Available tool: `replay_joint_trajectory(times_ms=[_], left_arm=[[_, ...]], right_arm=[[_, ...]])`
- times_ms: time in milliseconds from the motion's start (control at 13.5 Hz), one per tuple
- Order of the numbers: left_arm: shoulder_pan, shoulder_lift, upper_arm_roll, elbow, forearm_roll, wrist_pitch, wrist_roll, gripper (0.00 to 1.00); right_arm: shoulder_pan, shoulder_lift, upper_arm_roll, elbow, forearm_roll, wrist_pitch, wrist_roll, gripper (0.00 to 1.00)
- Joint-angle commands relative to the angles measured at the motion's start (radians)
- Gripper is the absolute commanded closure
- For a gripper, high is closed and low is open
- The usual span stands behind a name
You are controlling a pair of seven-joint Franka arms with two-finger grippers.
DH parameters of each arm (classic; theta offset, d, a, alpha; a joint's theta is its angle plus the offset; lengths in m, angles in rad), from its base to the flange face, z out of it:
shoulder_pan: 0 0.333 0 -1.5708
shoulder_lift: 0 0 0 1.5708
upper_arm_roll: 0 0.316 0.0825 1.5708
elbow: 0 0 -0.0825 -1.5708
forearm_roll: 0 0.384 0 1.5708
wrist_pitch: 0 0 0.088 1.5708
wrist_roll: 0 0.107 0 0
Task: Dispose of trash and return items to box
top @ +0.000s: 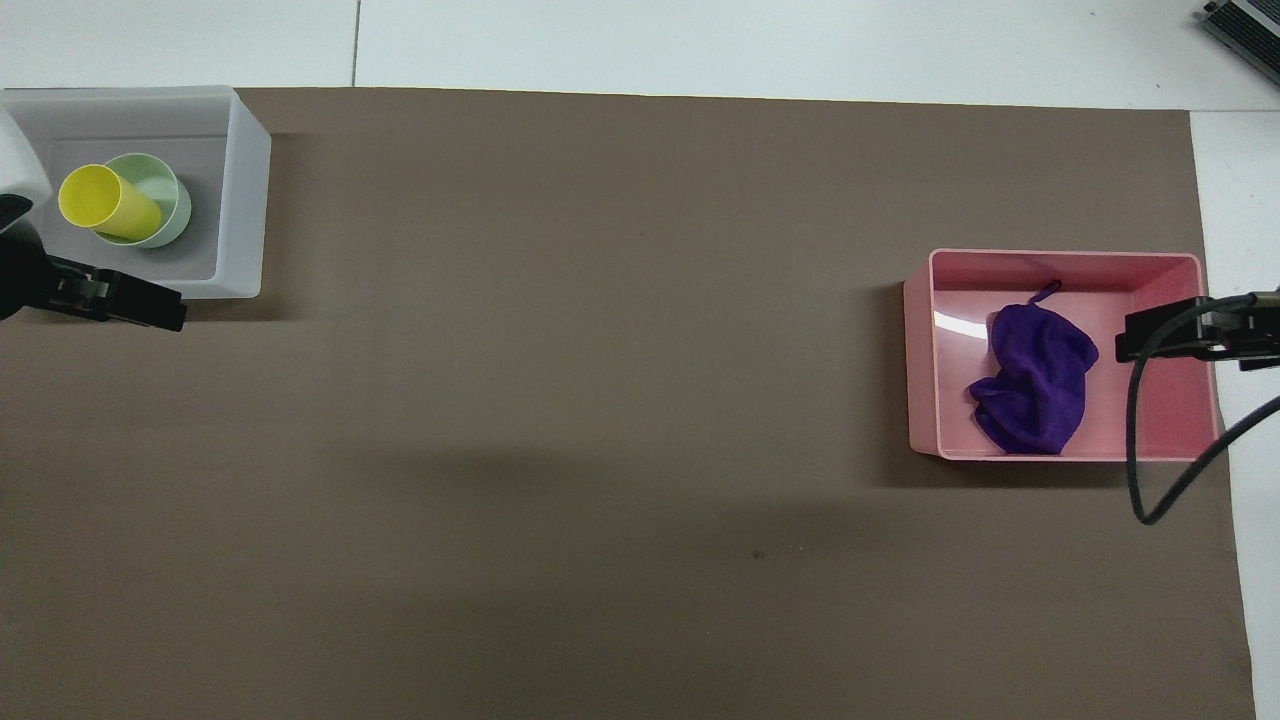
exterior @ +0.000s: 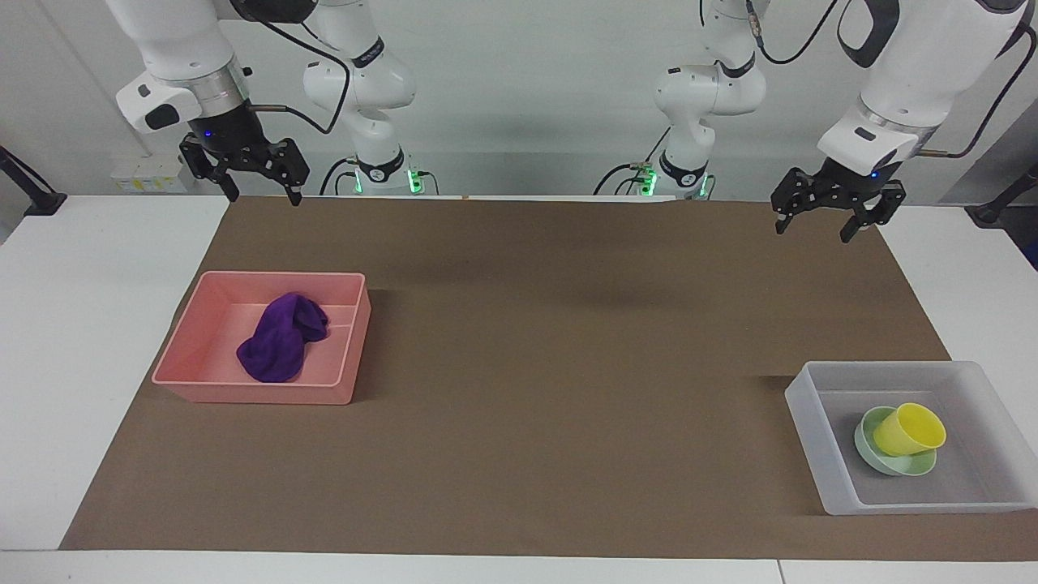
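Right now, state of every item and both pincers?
Rag: crumpled in pink tray.
Cup: tipped over, resting in bowl.
Bowl: upright in box.
Left pincer: open, empty, raised over mat.
Right pincer: open, empty, raised at mat edge.

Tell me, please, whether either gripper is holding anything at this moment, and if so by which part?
Nothing is held. The left gripper and the right gripper both hang open and empty above the robots' edge of the brown mat.
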Motion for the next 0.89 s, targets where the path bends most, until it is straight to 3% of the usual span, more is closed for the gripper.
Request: replay_joint_trajectory(times_ms=[0, 817], left_arm=[[-0.013, -0.029, 0.010, -0.022, 0.003, -0.011, -0.033, 0.00], [0.038, -0.044, 0.024, -0.034, -0.017, -0.036, -0.033, 0.00]], right_arm=[[-0.012, -0.018, 0.010, -0.020, 0.005, 0.009, 0.002, 0.00], [-0.012, -0.019, 0.010, -0.023, 0.005, 0.007, 0.002, 0.00]])
